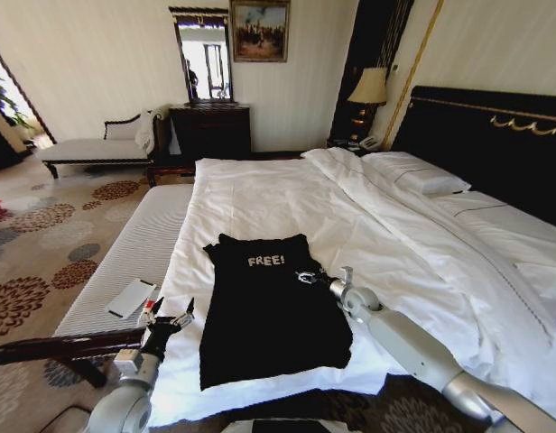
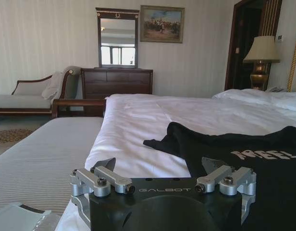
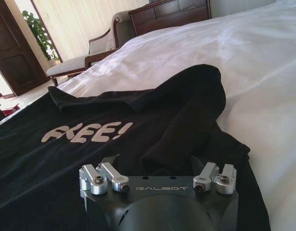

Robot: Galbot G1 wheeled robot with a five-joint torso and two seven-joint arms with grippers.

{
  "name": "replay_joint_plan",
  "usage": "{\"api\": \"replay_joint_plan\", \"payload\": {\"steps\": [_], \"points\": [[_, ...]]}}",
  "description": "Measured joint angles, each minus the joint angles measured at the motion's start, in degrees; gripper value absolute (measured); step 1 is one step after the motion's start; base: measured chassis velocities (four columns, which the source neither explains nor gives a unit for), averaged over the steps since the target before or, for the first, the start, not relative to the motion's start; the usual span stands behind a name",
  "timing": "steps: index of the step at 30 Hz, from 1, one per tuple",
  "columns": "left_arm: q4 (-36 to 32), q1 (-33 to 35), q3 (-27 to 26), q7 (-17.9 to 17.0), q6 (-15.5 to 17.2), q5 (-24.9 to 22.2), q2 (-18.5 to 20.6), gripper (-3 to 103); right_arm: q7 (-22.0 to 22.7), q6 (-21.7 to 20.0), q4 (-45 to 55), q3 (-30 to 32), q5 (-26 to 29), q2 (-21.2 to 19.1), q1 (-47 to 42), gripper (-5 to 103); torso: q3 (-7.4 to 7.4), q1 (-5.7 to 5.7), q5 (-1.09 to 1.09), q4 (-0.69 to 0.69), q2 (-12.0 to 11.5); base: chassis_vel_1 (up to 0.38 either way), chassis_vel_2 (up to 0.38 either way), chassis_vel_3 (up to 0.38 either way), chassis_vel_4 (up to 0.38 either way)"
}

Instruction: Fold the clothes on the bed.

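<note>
One large double bed (image 1: 287,194) under a white duvet, dark wooden headboard with gold trim (image 1: 495,135) on the robot's right. Grey striped bench (image 1: 129,253) along the bed's left side, carrying a flat pale rectangular object (image 1: 131,298). Black short-sleeved soft T-shirt (image 1: 269,311) spread flat on the duvet near the foot edge, white "FREE!" lettering up, right sleeve folded inward across the chest. Right gripper (image 1: 307,277) down at that folded sleeve, black cloth bunched between its fingers (image 3: 112,169), closing on the fabric. Left gripper (image 1: 170,317) poised just off the shirt's left edge, over the duvet's border, fingers (image 2: 105,163) spread apart, holding nothing.
</note>
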Motion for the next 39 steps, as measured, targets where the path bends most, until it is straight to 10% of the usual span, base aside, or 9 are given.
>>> {"api": "replay_joint_plan", "payload": {"steps": [22,39], "points": [[-0.26,2.10,-1.33,0.23,-0.75,-0.32,-1.19,100,0.74,0.19,-1.58,-1.70,0.80,0.30,2.26,3,0.00,0.00,0.00,0.00,0.00,0.000,0.000,0.000,0.000],[-0.57,2.57,-1.87,0.48,-1.16,-0.45,-1.34,100,3.12,0.28,-2.62,-1.80,3.53,-1.75,7.15,1,0.00,0.00,0.00,0.00,0.00,0.000,0.000,0.000,0.000]]}}
